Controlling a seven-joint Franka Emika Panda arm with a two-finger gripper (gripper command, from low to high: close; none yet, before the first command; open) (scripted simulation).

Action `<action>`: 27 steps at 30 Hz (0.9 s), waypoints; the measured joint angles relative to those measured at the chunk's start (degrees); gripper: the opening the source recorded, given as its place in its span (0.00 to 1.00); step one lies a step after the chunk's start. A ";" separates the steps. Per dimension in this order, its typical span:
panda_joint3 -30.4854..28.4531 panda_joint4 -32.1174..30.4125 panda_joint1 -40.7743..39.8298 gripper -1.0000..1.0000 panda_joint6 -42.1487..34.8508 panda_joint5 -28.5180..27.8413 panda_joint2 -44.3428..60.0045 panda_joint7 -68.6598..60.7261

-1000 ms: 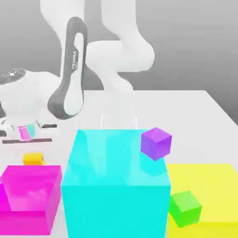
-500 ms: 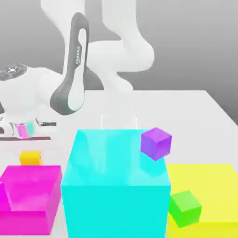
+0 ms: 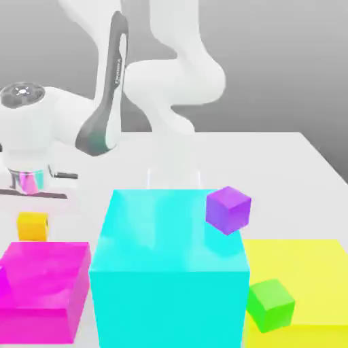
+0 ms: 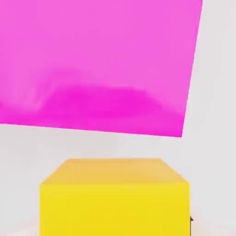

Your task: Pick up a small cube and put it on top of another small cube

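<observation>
Orange cube (image 3: 32, 225) sits clenched in the jaws just above the desk (image 3: 272, 163), behind the pink block (image 3: 44, 289). Looks light, rigid, slick-sided; flat opposite faces are the best grip for reaching another small cube (image 3: 270, 305).

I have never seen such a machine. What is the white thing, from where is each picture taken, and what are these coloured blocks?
The white thing is a robot arm, drawn by a simulator. One picture comes from a camera standing off the arm; the other comes from a camera on its hand.

On the white table stand a magenta block, a big cyan block and a flat yellow block. A small purple cube shows at the cyan block's top edge, and a small green cube sits on the yellow block.

The end effector, the arm's two-finger grasping part, is shut and appears to hold the small orange-yellow cube. The hand camera sees that cube up close.
</observation>
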 joint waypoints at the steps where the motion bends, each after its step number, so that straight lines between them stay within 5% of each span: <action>1: -0.26 0.12 0.04 0.00 -0.23 -1.53 -0.25 1.15; 10: -0.45 1.42 1.00 0.00 -2.55 -11.09 -1.63 11.72; 27: 6.05 5.92 10.73 0.00 -2.54 -0.65 -8.68 41.31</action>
